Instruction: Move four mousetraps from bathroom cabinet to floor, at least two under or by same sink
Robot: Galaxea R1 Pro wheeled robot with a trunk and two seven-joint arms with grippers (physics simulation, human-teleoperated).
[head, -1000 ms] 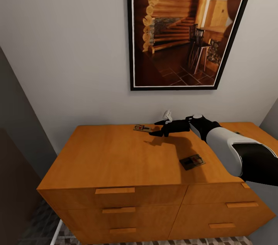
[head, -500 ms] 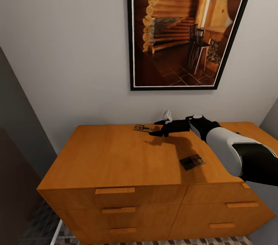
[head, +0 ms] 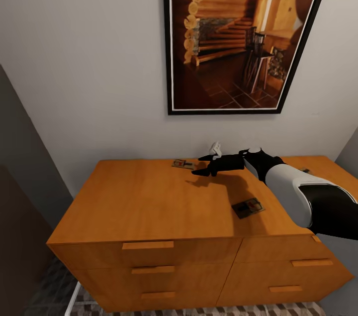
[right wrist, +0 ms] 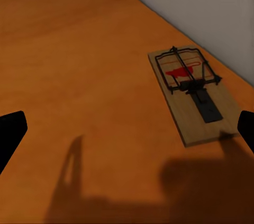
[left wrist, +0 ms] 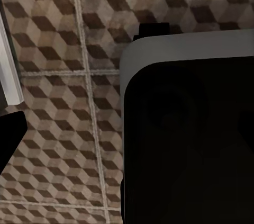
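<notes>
Three mousetraps lie on the top of the orange-brown cabinet (head: 149, 196). One mousetrap (head: 182, 164) is at the back near the wall, another mousetrap (head: 247, 208) is nearer the front right. My right gripper (head: 198, 165) hovers open just right of the back trap, its fingers pointing at it. In the right wrist view that mousetrap (right wrist: 190, 94) lies flat ahead between the spread fingertips (right wrist: 10, 134), with nothing held. The left wrist view looks down at the bathroom floor (left wrist: 63, 75), with one black finger (left wrist: 9, 134) at the picture's edge.
A large framed picture (head: 238, 32) hangs on the wall above the cabinet. A small white part of my gripper shows against the wall. The orange-brown cabinet top continues at the right. A dark wall (head: 20, 181) closes the left side. Cube-patterned tiles (head: 199, 311) run below the drawers.
The head view has shifted slightly, so the framed picture sits a little differently. The right arm and the mousetraps have stayed where they were.
</notes>
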